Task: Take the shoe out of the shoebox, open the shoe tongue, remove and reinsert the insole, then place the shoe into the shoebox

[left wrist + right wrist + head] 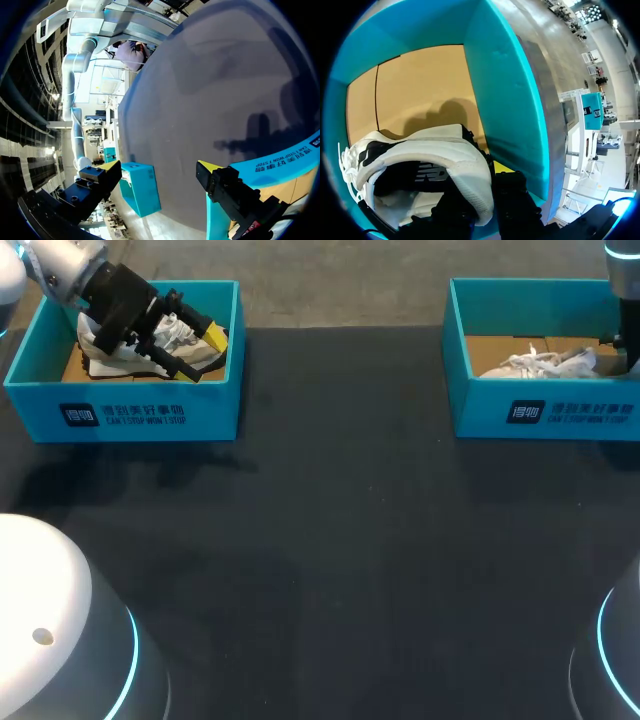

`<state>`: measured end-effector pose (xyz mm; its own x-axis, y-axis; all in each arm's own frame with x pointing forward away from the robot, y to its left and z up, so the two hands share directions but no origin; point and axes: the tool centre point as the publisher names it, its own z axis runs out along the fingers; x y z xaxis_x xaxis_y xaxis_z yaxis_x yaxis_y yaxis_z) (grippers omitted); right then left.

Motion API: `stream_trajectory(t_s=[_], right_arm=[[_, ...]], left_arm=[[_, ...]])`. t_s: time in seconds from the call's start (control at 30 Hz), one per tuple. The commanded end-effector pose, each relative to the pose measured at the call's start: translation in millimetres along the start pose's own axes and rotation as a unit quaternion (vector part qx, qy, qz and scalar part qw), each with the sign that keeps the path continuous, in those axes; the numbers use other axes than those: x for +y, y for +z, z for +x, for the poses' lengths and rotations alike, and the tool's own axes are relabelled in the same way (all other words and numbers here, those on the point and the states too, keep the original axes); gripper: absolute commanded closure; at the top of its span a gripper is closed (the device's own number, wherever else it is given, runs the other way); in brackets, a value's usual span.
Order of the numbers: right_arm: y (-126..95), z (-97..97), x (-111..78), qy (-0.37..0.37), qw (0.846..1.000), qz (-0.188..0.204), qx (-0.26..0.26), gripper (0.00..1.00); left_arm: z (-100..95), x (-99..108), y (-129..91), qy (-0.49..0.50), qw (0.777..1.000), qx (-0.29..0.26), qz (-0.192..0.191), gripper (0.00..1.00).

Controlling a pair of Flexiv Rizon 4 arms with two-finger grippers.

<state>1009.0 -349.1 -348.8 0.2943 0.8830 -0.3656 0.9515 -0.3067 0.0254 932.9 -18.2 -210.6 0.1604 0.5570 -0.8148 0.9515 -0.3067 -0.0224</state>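
Spread wide, the left gripper [205,355] hangs over the left shoebox [215,405], which stands at about 10 o'clock on the dark table [340,540]. The left arm [70,265] comes in from 10 o'clock and the gripper points toward 4 o'clock. In the left wrist view its two fingers [100,182] stand far from each other. Between them I see only the table surface and, well beyond, the right shoebox [142,187], so nothing is held. One finger is just above the teal wall of the left shoebox. The left shoe [115,365], white and grey with dark parts, lies on the brown cardboard floor of this box, under the gripper. From the head view it is not clear whether the gripper touches it.

The middle of the table is bare dark cloth.

At about 2 o'clock stands the right shoebox [480,400], also teal with a brown floor. The right shoe [540,364] lies inside it, white with loose laces. The right arm [622,280] comes down from 1 o'clock, and the right gripper [630,355] reaches into the box at the shoe's end. In the right wrist view the white heel [465,170] of the right shoe is directly at the gripper, close to the teal side wall [505,100]. The gripper clamps the heel.
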Motion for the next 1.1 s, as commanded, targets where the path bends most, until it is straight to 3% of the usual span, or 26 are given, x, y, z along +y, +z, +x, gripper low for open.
stream_trajectory(t_s=[0.03,0.5,0.57,0.7,1.1], right_arm=[[3.4,3.7,5.8,0.002,1.0,0.004,0.0,1.0],[14.3,8.2,17.7,0.004,1.0,0.009,-0.004,1.0],[15.0,8.6,18.5,0.003,1.0,0.009,-0.003,0.91],[14.0,8.8,19.0,0.003,1.0,0.007,-0.002,0.62],[-16.3,-0.6,10.4,0.008,1.0,-0.002,0.022,0.5]], left_arm=[[-0.4,0.1,-0.4,0.0,1.0,0.002,0.0,0.0],[-0.4,0.1,-0.4,0.0,1.0,0.002,0.0,0.0],[-0.4,0.1,-0.4,0.0,1.0,0.002,0.0,0.0],[-0.4,0.1,-0.4,0.0,1.0,0.002,0.0,0.0],[-0.4,0.1,-0.4,0.0,1.0,0.002,0.0,0.0]])
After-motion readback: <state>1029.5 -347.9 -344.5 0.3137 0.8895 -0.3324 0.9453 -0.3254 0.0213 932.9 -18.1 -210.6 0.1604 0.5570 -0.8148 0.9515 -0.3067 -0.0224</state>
